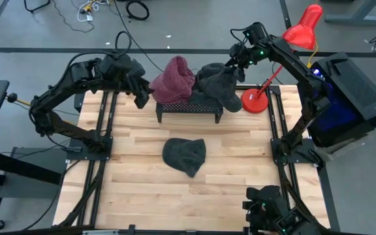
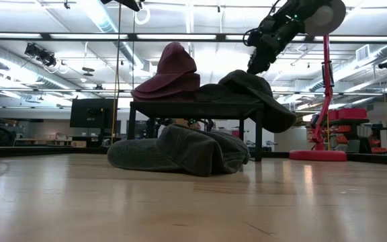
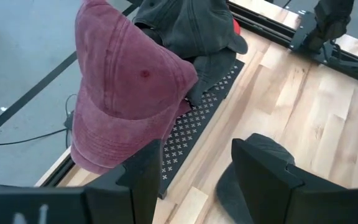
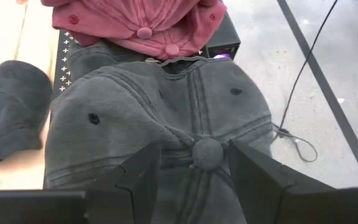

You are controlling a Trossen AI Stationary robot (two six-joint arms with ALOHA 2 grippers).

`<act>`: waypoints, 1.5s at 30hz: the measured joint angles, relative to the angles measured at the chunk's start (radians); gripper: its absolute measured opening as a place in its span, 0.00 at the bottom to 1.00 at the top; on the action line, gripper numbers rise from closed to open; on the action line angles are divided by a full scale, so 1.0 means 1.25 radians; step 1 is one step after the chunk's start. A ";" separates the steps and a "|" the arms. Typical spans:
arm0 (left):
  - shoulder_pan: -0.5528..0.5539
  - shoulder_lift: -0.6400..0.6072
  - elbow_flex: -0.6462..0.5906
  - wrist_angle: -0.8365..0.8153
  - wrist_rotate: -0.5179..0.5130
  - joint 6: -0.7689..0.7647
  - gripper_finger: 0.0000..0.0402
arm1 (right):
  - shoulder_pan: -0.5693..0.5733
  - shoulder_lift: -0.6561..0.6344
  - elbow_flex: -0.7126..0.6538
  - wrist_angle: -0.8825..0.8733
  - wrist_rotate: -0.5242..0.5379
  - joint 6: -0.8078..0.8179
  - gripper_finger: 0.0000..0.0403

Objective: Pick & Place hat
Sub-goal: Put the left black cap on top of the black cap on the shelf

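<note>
Hat [image 4: 160,118] lies under the right pincer [image 4: 194,163], fingers spread.

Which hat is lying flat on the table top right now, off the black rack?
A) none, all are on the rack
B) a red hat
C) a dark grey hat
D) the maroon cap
C: a dark grey hat lies on the wooden table in front of the black rack, while the maroon cap sits on the rack.

A maroon cap [image 1: 173,78] and dark grey caps [image 1: 218,83] top a black perforated rack [image 1: 188,109] beside a red lamp [image 1: 303,27].
</note>
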 joint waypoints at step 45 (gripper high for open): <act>0.000 0.000 0.000 0.000 -0.003 -0.028 0.50 | 0.000 0.018 0.000 0.004 0.009 -0.004 0.14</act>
